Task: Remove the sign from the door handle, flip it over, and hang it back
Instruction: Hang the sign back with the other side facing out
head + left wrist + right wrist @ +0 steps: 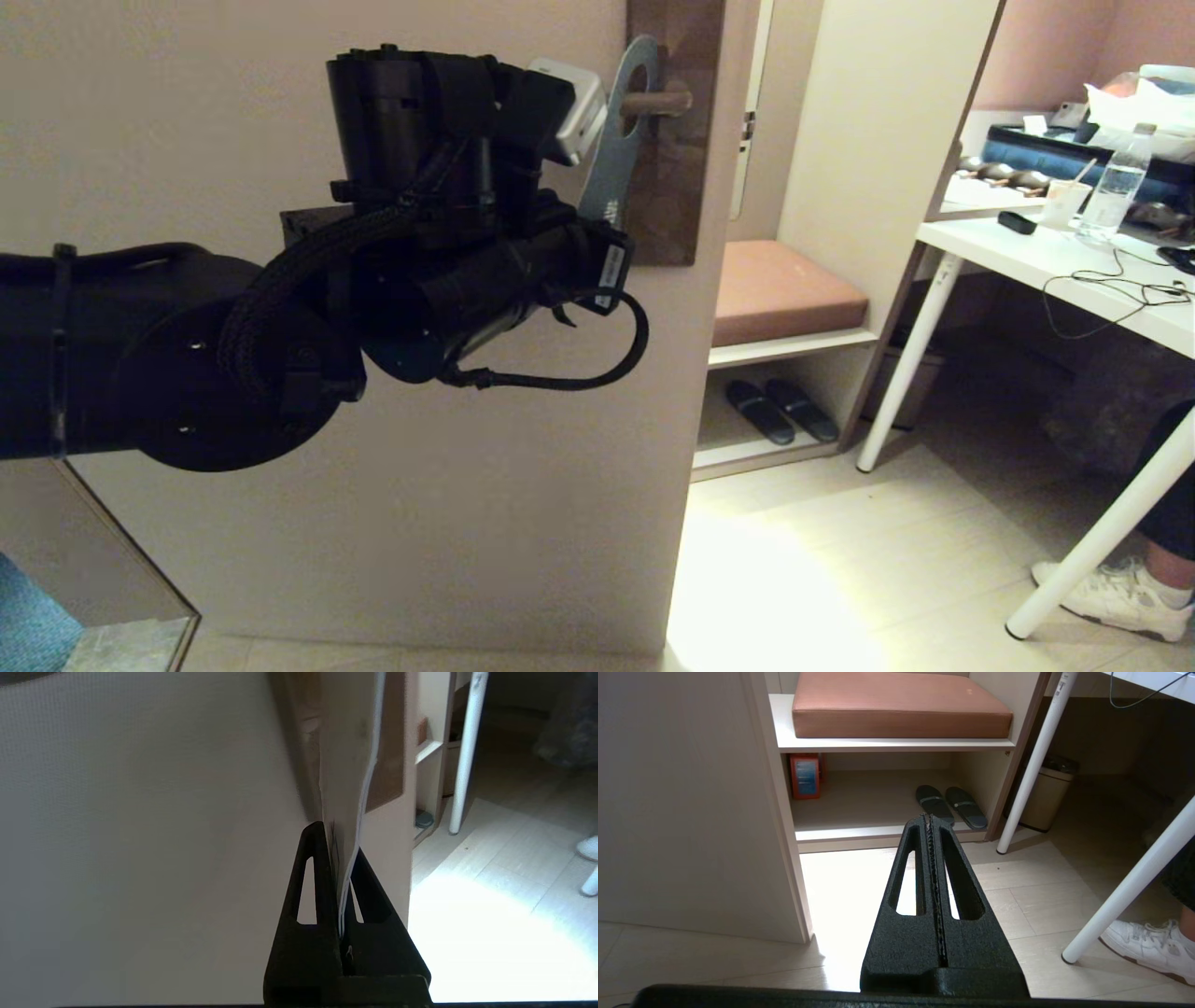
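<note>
The left gripper [343,877] pinched the lower end of the blue-grey sign [611,140], its oval hole looped over the door handle [653,101], long axis hanging down toward the claw; the right gripper [930,826], fingers closed on nothing, idled well above the floor.

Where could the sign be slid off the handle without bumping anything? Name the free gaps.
Free: past the door handle tip, to the left, away from the open doorway and the cushioned bench. Crowded: door-side, where the left gripper clamps the sign by the backplate. The right gripper is parked in the air, shut.
</note>
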